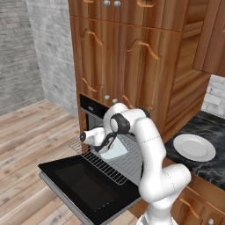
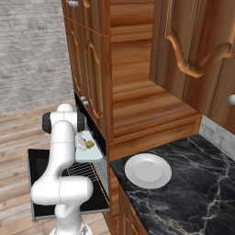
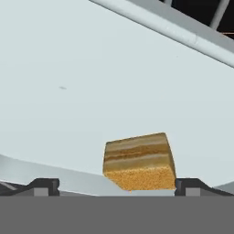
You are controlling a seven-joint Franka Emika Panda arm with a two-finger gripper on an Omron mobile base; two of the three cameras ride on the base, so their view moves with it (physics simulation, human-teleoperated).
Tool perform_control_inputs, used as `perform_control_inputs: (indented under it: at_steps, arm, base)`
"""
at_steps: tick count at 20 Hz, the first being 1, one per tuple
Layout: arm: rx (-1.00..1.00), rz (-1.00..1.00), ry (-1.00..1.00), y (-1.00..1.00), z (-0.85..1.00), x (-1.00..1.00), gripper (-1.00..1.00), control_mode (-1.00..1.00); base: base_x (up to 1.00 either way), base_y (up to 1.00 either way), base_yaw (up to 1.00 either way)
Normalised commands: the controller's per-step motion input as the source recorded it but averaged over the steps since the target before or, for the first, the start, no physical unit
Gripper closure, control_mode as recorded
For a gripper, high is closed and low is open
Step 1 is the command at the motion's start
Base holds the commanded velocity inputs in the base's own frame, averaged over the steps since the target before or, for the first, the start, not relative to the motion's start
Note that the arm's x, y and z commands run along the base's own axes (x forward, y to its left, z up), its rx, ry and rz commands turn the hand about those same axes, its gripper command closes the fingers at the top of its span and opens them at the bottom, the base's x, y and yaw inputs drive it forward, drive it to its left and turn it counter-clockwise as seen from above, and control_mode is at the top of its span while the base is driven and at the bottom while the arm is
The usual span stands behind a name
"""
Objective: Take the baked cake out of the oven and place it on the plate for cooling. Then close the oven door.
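Oven door (image 1: 83, 186) hangs fully down in the left base view, the wire rack (image 1: 121, 165) drawn out above it with a pale tray (image 1: 115, 150) on it; the plate (image 1: 194, 146) waits bare near the dark counter's (image 1: 211, 127) front edge.

From the right base view, the baked cake (image 2: 90, 143) sits on that tray just outside the oven (image 2: 82, 110), so nothing is moved yet and the arm itself screens the rack.

Through the hand view, the pincer (image 3: 116, 187) stands spread wide, its tips flanking the cake without touching; grasp, transfer and door closing all remain.
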Motion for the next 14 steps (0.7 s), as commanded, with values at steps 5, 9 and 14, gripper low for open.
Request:
perform_control_inputs:
  at_steps: [5,9,14]
  arm:
    - [0.00,0.03,0.00,0.00,-0.21,0.04,-1.00,-1.00]
    - [0.00,0.03,-0.01,0.00,-0.14,0.12,-1.00,-1.00]
    - [0.00,0.03,-0.03,0.00,-0.08,0.19,-1.00,-1.00]
  base:
    - [0.00,0.00,0.00]
    - [0.00,0.00,0.00]
    - [0.00,0.00,0.00]
